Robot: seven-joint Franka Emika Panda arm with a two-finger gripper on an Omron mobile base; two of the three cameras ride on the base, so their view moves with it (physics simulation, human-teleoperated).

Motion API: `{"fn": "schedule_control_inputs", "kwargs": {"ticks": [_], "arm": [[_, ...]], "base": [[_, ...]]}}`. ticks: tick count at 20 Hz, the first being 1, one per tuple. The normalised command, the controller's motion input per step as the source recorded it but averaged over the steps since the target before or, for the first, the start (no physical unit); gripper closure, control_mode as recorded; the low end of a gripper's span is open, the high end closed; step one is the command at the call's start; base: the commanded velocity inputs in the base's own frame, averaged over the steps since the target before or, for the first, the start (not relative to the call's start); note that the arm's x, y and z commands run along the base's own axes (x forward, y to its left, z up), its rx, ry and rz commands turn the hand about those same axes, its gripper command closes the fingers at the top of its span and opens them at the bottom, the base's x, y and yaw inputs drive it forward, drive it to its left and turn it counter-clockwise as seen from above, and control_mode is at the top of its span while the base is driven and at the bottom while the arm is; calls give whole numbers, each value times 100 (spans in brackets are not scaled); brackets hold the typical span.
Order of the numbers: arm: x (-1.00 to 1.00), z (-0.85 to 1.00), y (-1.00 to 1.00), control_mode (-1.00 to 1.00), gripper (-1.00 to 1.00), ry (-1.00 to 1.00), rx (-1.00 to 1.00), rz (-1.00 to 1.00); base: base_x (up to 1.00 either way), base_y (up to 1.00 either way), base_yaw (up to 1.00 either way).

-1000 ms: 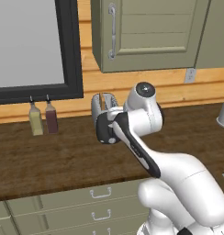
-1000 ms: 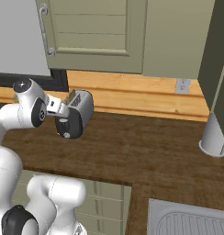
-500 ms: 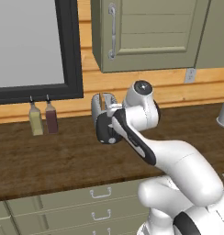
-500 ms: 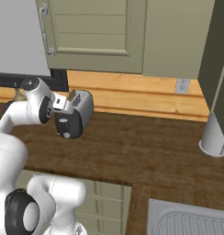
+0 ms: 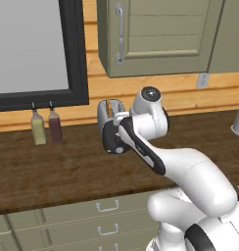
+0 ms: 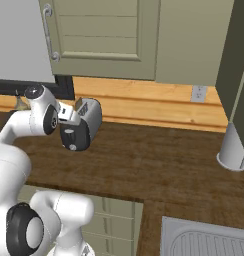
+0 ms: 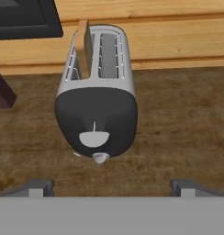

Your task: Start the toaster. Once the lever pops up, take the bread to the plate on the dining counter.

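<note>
The toaster [image 7: 96, 92] stands on the dark wood counter against the wall, silver-sided, with its black end panel facing me. A tan slice of bread [image 7: 83, 48] stands upright in its left slot, well above the top. A small silver knob [image 7: 101, 158] sits at the panel's lower edge. My gripper [image 7: 112, 188] hangs open just in front of the panel, its fingertips [image 7: 38, 186] wide apart with nothing between them. From the base, the toaster [image 5: 107, 128] [image 6: 86, 125] is partly covered by my wrist. The plate and dining counter are out of view.
Two slim bottles [image 5: 37, 128] [image 5: 54, 126] stand left of the toaster under a dark-framed pane [image 5: 75, 54]. Olive wall cabinets [image 5: 155, 34] hang overhead. A grey cylinder [image 6: 235, 150] stands at the counter's right end, and a sink [image 6: 209, 240] lies near the front right.
My arm has shifted a little toward the toaster. The gripper has stayed open, and the toaster and bread have not moved.
</note>
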Motion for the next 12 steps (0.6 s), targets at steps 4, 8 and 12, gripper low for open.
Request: {"fn": "schedule_control_inputs", "kwargs": {"ticks": [4,8,12], "arm": [[3,-50,0,-100,-100,0,0,0],[30,-6,0,-100,-100,0,0,0],[42,0,0,-100,-100,0,0,0]], "base": [[0,0,0],[0,0,0],[0,0,0]]}}
